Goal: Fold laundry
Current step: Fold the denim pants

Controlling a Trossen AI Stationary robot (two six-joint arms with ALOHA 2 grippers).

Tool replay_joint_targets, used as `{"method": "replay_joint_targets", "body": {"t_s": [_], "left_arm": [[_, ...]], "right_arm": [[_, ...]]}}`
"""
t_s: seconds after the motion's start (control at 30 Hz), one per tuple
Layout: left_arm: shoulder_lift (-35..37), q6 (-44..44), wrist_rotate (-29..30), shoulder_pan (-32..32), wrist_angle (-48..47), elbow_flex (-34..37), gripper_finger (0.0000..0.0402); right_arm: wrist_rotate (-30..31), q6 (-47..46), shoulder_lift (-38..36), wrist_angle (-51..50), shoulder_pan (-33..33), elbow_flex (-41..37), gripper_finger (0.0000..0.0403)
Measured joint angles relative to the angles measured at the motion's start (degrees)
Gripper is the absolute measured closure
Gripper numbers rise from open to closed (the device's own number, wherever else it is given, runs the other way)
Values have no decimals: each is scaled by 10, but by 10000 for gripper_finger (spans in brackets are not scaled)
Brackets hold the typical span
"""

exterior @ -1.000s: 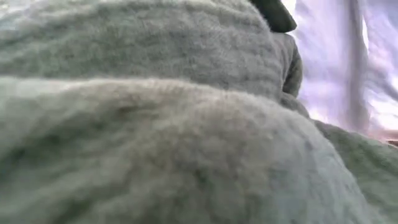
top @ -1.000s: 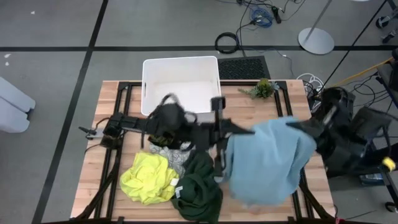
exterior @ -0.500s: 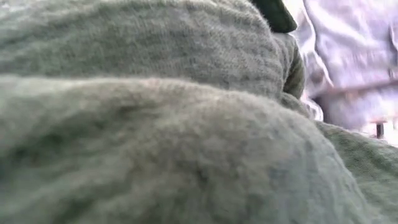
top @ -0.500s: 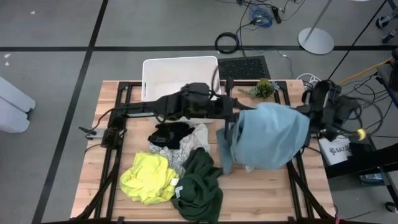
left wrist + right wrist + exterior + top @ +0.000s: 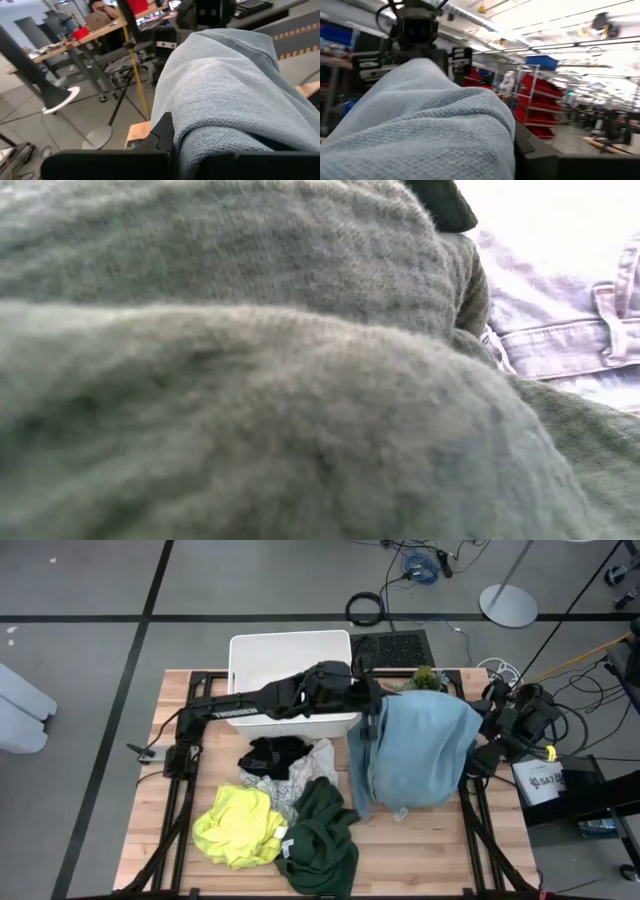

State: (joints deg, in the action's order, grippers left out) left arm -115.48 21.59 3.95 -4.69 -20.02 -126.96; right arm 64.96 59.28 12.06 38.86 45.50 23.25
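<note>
Table (image 5: 420, 845), wooden slats on a black frame, seen from above; contents listed left to right. Bright yellow garment (image 5: 238, 825): crumpled heap at the near left of the table, well apart from both grippers. Black garment (image 5: 272, 753): small bunched heap just below the left forearm, lying against the white garment with grey pattern (image 5: 300, 772), which spreads between the black heap and the dark green one. Dark green garment (image 5: 320, 835): bunched heap at the near edge, touching the yellow one; in the low view its knit (image 5: 250, 380) fills nearly the whole picture. White rectangular bin (image 5: 290, 670): at the far edge of the table, under the left arm, which reaches across it. Left gripper (image 5: 368, 705): raised beside the bin's right end, fingers closed down on one upper corner of the light blue garment (image 5: 415, 750); in the left wrist view the blue knit (image 5: 225, 100) bulges out directly in front of the gripper's dark body. Light blue garment: stretched between the two grippers, lifted along its upper edge, the rest hanging and draping down onto the table between them, its lower hem near the dark green heap; a seam and hem (image 5: 560, 330) show at the right of the low view. Small green plant (image 5: 424, 679): at the far edge, just beyond the left gripper. Right gripper (image 5: 478, 728): at the garment's right edge, clamped on the opposite corner, with blue cloth (image 5: 420, 125) bunched over it in the right wrist view.
</note>
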Motion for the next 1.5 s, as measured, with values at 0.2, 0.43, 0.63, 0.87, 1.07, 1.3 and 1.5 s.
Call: {"method": "replay_joint_targets", "body": {"t_s": [0.2,0.43,0.63,0.87,1.07,1.3,1.5], "left_arm": [[0,2,3,0,1,0,389],[0,17,24,4,-5,0,389],[4,30,30,7,-7,-4,389],[24,48,40,7,-7,-5,389],[46,60,43,7,-32,-6,389],[57,62,46,7,-70,-6,389],[66,61,46,11,-95,-6,389]], "right_arm": [[14,-78,-3,-14,-16,4,385],[74,-225,-2,-112,-10,5,299],[189,-332,-2,-143,43,13,194],[250,-349,1,-128,215,33,100],[251,-330,2,-103,374,36,78],[251,-240,2,-52,386,36,76],[250,-145,7,-27,374,36,76]]}}
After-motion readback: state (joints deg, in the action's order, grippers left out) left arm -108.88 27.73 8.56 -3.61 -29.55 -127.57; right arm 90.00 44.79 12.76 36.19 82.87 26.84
